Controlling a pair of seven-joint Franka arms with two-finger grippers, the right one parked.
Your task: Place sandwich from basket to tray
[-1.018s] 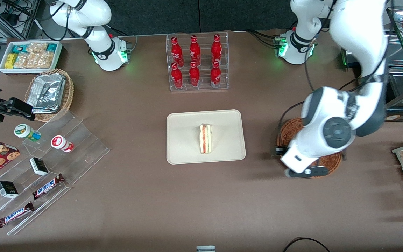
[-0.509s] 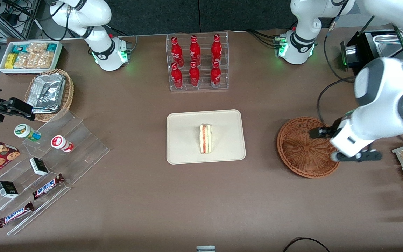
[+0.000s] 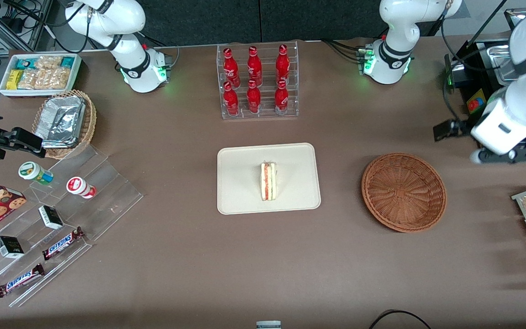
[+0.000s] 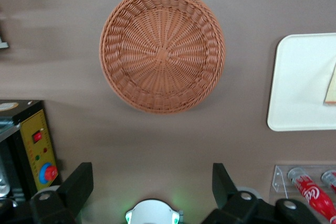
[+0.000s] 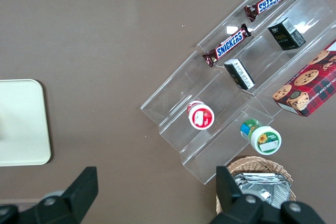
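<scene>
1. The sandwich (image 3: 268, 181) lies on the tray (image 3: 240, 192), near its middle, cut edge with the red-orange stripe facing up.
2. The basket (image 3: 403, 192) sits on the table, well apart from the tray, toward the working arm's end, with nothing in it.
3. The gripper (image 4: 152, 192) hangs high above the table, farther from the front camera than the basket; its fingers (image 4: 79, 184) are spread wide and grasp nothing.
</scene>
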